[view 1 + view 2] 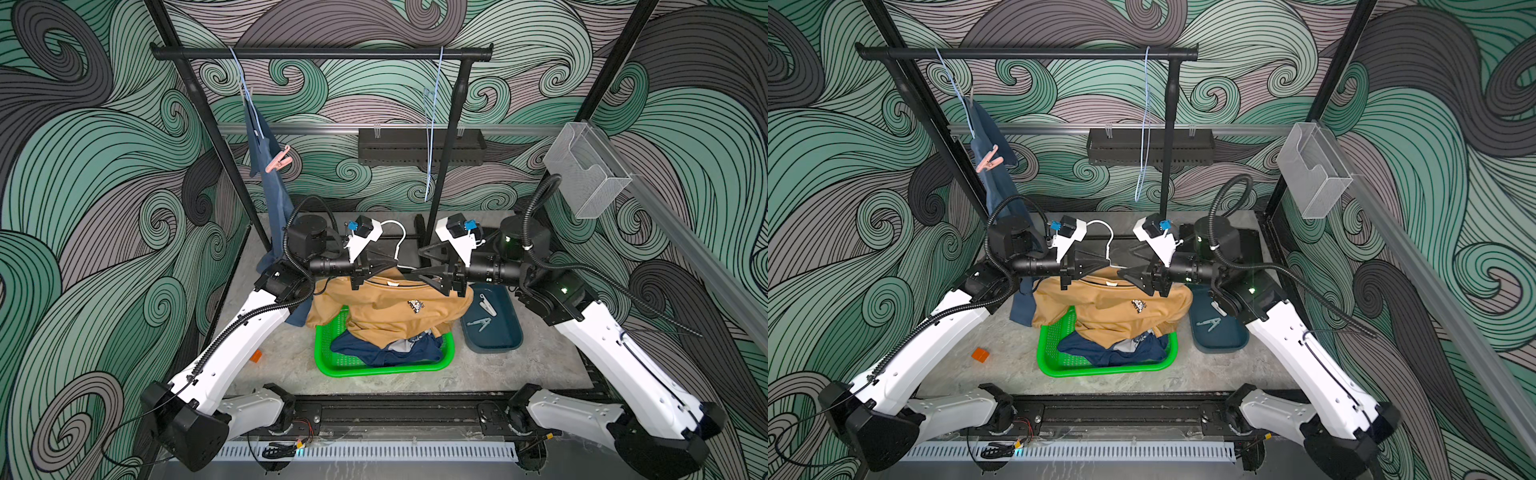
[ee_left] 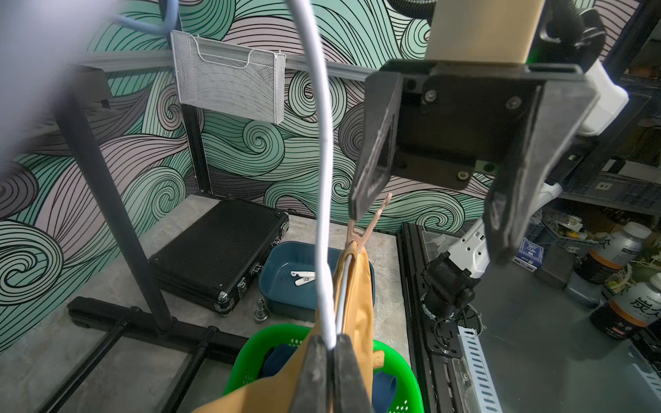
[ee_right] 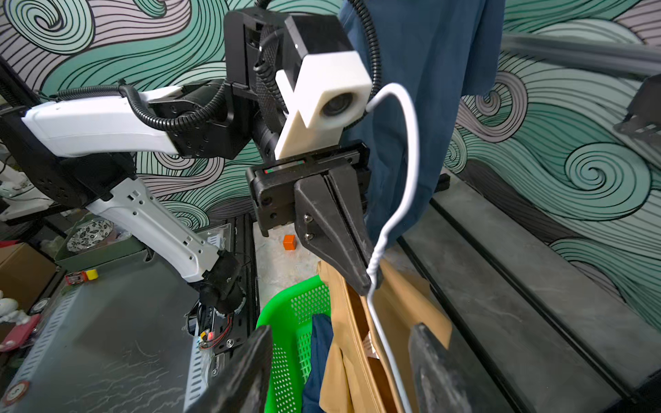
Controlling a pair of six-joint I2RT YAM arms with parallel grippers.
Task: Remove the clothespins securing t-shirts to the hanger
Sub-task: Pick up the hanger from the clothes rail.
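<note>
Over green basket (image 1: 324, 361), grips white hanger (image 2: 323, 178) at the neck in closed left hand (image 2: 331, 345), steadying mustard t-shirt (image 1: 374, 307). Straddles the hanger beside its neck with right hand (image 2: 429, 232), jaws apart, ready to pinch. Beyond, two clothespins (image 1: 486, 305) in blue tray (image 1: 505, 338); farthest, pink clothespin (image 1: 279, 160) on blue t-shirt (image 1: 272, 195).

Each arm is built from white moulded link shells (image 1: 241, 357) joined by black joint housings (image 1: 195, 432). A black corrugated conduit (image 3: 141, 111) runs along each arm. At each wrist you will find a white camera mount (image 3: 322, 107) with a blue connector (image 1: 352, 225). The fingers (image 3: 332, 229) are black and wedge-shaped, fixed with silver screws (image 3: 307, 217). A green indicator light (image 1: 564, 289) glows on the right arm.
</note>
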